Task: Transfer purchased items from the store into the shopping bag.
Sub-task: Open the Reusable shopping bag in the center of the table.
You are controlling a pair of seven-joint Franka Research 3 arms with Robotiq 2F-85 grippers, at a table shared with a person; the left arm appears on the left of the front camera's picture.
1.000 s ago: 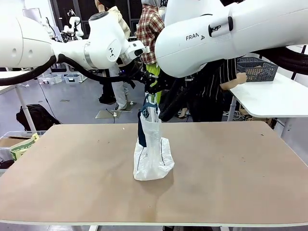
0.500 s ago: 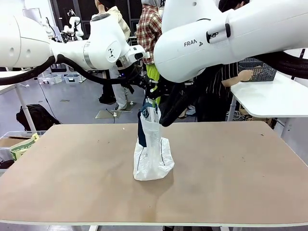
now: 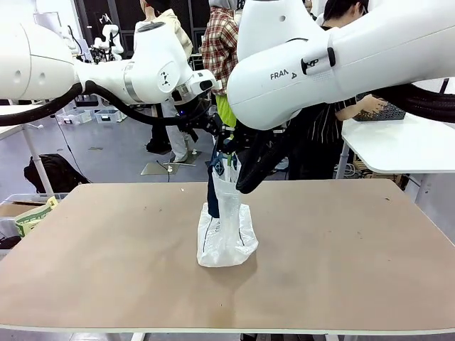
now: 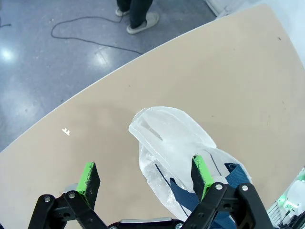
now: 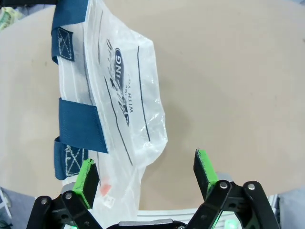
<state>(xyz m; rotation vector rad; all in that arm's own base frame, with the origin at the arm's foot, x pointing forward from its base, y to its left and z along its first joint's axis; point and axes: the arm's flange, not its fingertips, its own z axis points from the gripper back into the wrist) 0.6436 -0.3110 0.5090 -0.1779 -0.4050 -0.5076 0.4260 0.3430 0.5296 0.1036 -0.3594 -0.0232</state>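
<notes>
The shopping bag (image 3: pixel 226 238), crinkly white plastic with navy handles (image 3: pixel 212 193), stands upright at the middle of the table. My left gripper (image 3: pixel 222 138) hovers open just above its mouth; in the left wrist view the bag (image 4: pixel 169 143) lies under the open left gripper (image 4: pixel 145 176). My right gripper (image 3: pixel 242 183) is open beside the bag's top on the right. The right wrist view has the lettered side of the bag (image 5: pixel 125 102) ahead of the open right gripper (image 5: pixel 146 174). A small red spot (image 5: pixel 104 189) shows through the plastic; other purchased items are hidden. A grey basket (image 3: pixel 387 111) is partly behind my right arm.
A person's hand (image 3: pixel 370 105) rests on the basket over a white side table (image 3: pixel 398 145) at the far right. More people stand behind the table's far edge. The brown tabletop (image 3: pixel 341 241) is bare around the bag.
My right arm has come down a little, its gripper still beside the bag's top. The bag's upper part has straightened. The person has shifted the basket leftward behind my arm.
</notes>
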